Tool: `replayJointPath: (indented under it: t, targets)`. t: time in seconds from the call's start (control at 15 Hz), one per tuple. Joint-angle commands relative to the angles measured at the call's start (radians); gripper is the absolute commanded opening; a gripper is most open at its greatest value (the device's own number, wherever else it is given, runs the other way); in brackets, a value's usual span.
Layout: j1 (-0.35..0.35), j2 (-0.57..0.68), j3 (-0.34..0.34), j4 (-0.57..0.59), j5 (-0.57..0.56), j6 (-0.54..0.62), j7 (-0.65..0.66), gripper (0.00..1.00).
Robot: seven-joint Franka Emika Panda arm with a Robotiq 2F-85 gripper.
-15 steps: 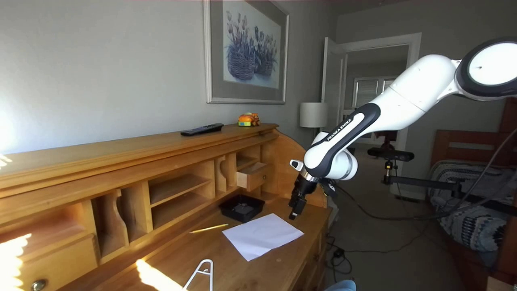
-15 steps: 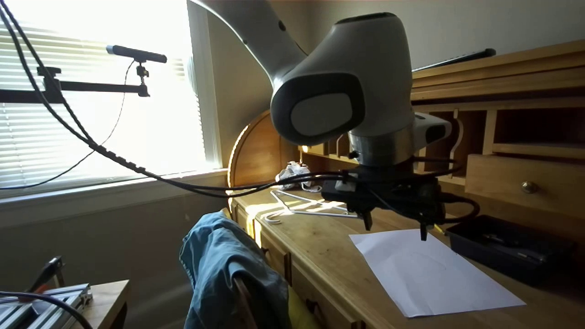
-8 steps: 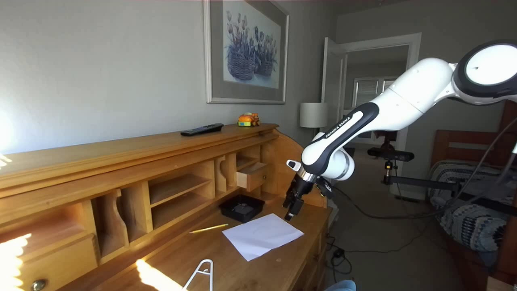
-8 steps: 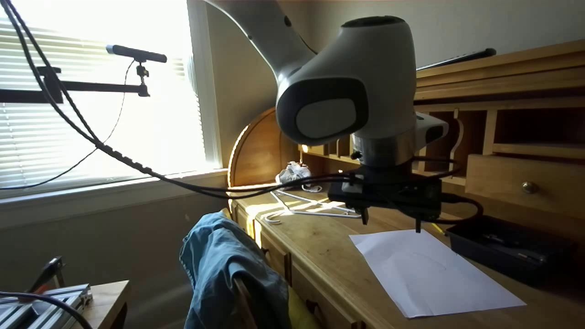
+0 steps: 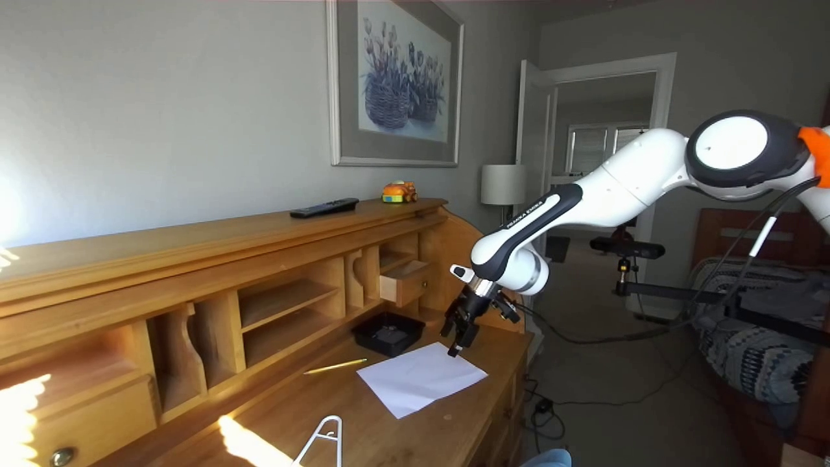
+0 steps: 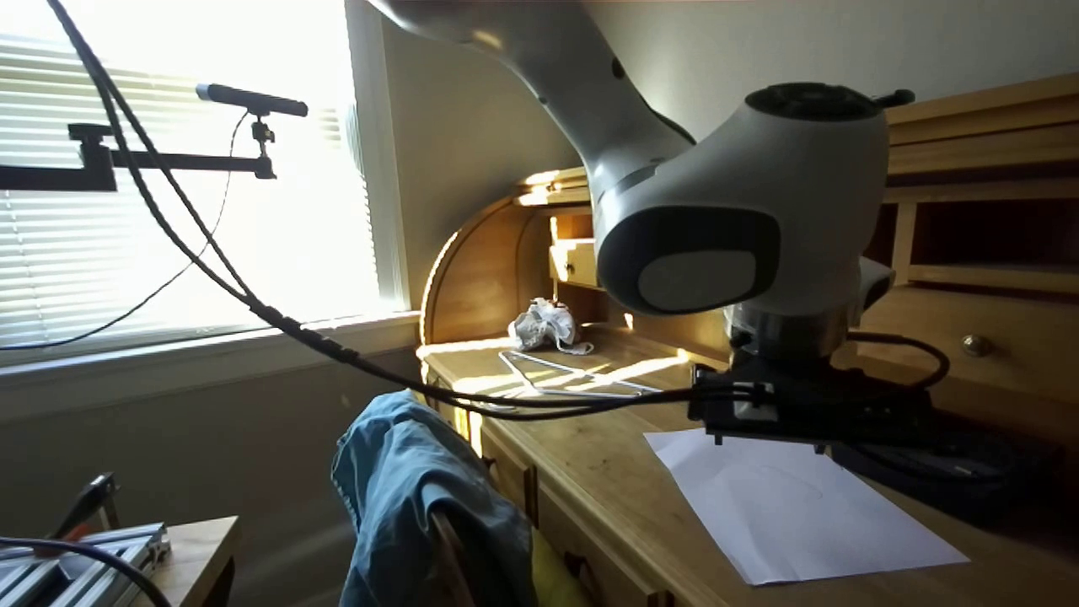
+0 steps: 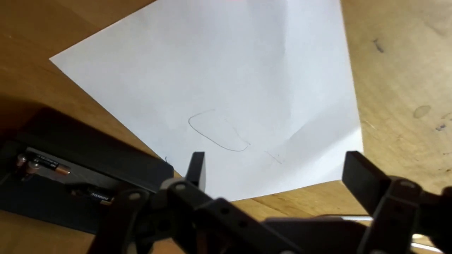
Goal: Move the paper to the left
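The paper point(image 5: 415, 384) is a flat white sheet lying on the wooden desk, also seen in an exterior view point(image 6: 809, 523). In the wrist view the paper point(image 7: 233, 70) shows a faint pencil curve and light creases. My gripper point(image 7: 275, 155) is open and empty, with its fingers wide apart over one edge of the paper. In both exterior views the gripper point(image 5: 449, 345) point(image 6: 769, 443) is pointed down, seemingly above the sheet; its exact height above it is hard to tell.
A black tray point(image 5: 377, 347) holding batteries stands beside the paper. A yellow pencil point(image 5: 336, 366) and a white wire loop point(image 6: 582, 393) lie on the desk. Shelves with an open small drawer point(image 5: 405, 283) rise behind. A blue cloth point(image 6: 413, 489) hangs on a chair at the front.
My arm has moved left and slightly down in an exterior view, and right and down in the other exterior view, over the paper. The paper has not visibly moved.
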Motion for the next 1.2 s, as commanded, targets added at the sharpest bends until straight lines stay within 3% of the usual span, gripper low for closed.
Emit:
replayJointPath:
  t: [0.0,0.2,0.8,1.13]
  targets:
    - [-0.018,0.122,0.044,0.107,-0.007,0.054,-0.113,1.0]
    - [-0.018,0.171,0.047,0.154,-0.043,-0.006,-0.179,1.0]
    - [0.005,0.249,0.02,0.294,-0.024,-0.151,-0.181,1.0]
    - [0.021,0.285,0.009,0.343,-0.027,-0.15,-0.195,1.0]
